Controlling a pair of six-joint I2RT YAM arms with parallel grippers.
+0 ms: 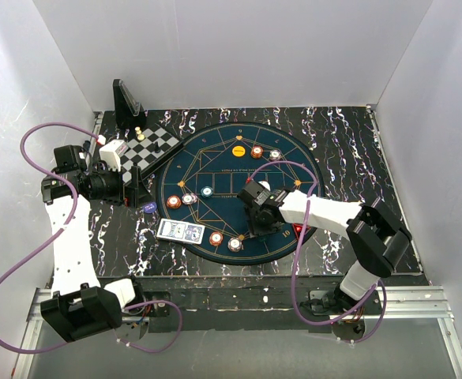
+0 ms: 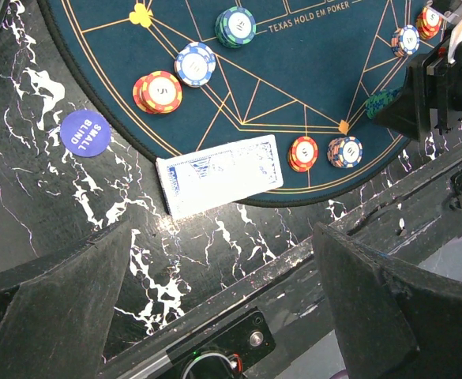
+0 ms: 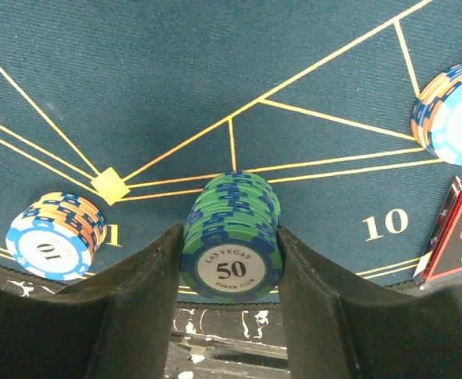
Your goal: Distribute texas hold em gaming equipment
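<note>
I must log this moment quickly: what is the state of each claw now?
Left claw: open, holding nothing.
Right claw: closed on the green 50 chip stack, fingers against both its sides.

Right wrist view: green chip stack (image 3: 231, 268) – both flanks covered by the fingers (image 3: 136, 300) of the right claw (image 3: 231, 233), which sit flush against it; its 50 face is in sight between them. Red marker (image 3: 456, 233) cut by the right edge, only "ALL" legible. White-and-blue stack (image 3: 452, 114) cropped at the same edge. Top view: the green chip stack is hidden under the right claw; chess pieces (image 1: 140, 133) too small to identify. Left wrist view: right arm (image 2: 444, 87) blocks most of that stack – only a sliver shows.
</note>
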